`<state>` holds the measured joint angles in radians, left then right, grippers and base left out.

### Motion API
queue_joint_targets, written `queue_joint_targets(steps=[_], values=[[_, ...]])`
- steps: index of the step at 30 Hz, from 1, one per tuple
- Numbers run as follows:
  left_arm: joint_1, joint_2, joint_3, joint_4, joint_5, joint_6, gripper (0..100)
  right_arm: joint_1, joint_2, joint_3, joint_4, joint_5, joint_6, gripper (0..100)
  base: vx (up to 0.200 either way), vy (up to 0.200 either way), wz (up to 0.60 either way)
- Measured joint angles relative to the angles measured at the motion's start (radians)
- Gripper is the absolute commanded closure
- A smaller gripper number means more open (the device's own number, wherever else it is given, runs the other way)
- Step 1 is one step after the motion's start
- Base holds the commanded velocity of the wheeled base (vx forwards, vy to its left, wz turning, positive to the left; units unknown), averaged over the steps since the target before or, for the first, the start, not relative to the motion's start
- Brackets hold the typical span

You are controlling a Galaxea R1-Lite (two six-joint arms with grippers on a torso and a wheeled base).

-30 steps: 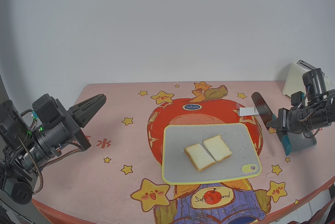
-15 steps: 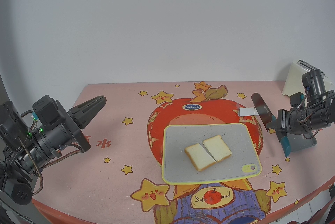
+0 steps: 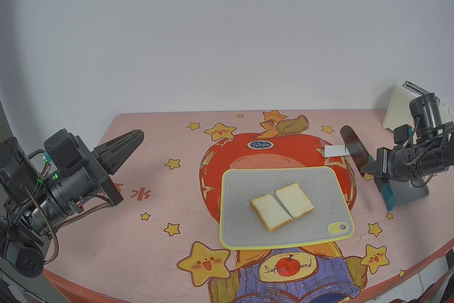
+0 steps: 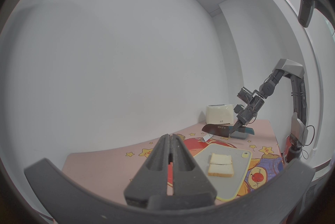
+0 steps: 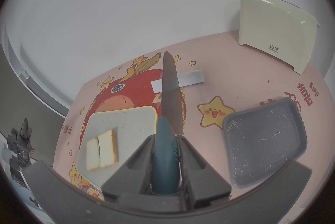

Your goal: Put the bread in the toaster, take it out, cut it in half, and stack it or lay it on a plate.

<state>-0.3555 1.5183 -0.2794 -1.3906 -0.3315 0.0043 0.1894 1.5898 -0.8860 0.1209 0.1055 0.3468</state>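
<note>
Two bread halves (image 3: 282, 205) (image 5: 102, 149) (image 4: 221, 164) lie side by side on the grey cutting board (image 3: 246, 219) at the table's middle. My right gripper (image 3: 377, 170) (image 5: 166, 146) is shut on the teal handle of a knife (image 3: 357, 149) (image 5: 170, 95) held above the table right of the board, its dark blade pointing toward the wall. A grey plate (image 5: 265, 141) (image 3: 411, 193) sits under that arm. The cream toaster (image 5: 275, 30) (image 3: 402, 105) stands at the far right corner. My left gripper (image 3: 124, 141) (image 4: 171, 158) hangs shut and empty over the table's left side.
A small white label (image 3: 336, 151) (image 5: 181, 80) lies on the table beneath the knife blade. The pink table has a cartoon apple print (image 3: 265, 155). Its front edge (image 3: 142, 290) curves close to me, and a white wall stands behind.
</note>
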Motion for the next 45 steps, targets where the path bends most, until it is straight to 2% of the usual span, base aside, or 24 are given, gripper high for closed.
queue_joint_targets(steps=[45], values=[[0.000,0.000,0.001,0.001,0.000,0.001,100,0.003,0.027,0.009,0.001,-0.003,0.001,100,0.000,0.000,0.00]])
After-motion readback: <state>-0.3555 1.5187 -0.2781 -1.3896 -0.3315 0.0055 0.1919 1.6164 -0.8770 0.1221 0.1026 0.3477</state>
